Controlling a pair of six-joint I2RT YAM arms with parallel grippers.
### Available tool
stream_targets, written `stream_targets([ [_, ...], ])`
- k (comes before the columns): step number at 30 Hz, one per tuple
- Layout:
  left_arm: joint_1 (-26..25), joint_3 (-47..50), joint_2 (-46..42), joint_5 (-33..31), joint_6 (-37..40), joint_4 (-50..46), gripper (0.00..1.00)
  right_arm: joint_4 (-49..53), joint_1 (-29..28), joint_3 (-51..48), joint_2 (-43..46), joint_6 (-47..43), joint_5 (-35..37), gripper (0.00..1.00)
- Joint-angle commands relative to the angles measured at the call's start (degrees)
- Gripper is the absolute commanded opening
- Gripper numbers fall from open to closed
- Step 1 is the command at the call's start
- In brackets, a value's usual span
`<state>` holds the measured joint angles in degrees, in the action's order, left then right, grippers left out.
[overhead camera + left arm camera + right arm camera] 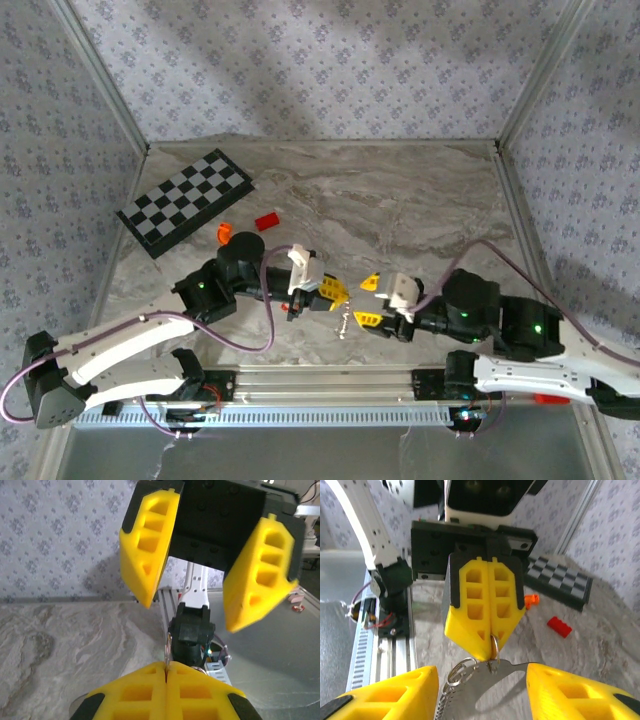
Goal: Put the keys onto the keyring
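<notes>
Left tool clenched on the keyring; right tool spread wide, the keys ahead of its fingers.

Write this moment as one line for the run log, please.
left fingers: shut on keyring | right fingers: open, short of keys | keys: just below keyring

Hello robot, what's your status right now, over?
Left pincer shut on keyring. Right pincer open, facing keys. Red block well aside.
</notes>
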<state>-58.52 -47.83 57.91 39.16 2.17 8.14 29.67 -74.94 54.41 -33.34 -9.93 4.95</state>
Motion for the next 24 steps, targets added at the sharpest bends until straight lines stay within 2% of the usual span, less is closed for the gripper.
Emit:
stream_targets([
  [1,-0.19,0.07,-0.99,3.74,-3.15,11.23,0.0,-8.67,-0.3,-2.65,3.66,0.11,-0.68,0.48],
  [9,-0.19,0.88,0.41,4.98,-6.33,18.83,0.0,-15.21,-0.3,-8.78,8.63,-0.19,-1.52,0.44],
  [15,-0.28,0.99,0.71,4.32,-6.15,19.2,0.0,-18.67,-0.3,-10.39,8.49,-0.09,-2.23,0.42],
  [21,-0.52,1.07,0.55,3.74,-5.34,18.14,0.0,-21.87,-0.25,-11.35,7.34,0.09,1.35,0.35],
  [24,-0.7,1.0,0.36,3.54,-4.94,17.59,0.0,-21.77,-0.3,-10.89,5.91,0.09,0.86,0.32],
])
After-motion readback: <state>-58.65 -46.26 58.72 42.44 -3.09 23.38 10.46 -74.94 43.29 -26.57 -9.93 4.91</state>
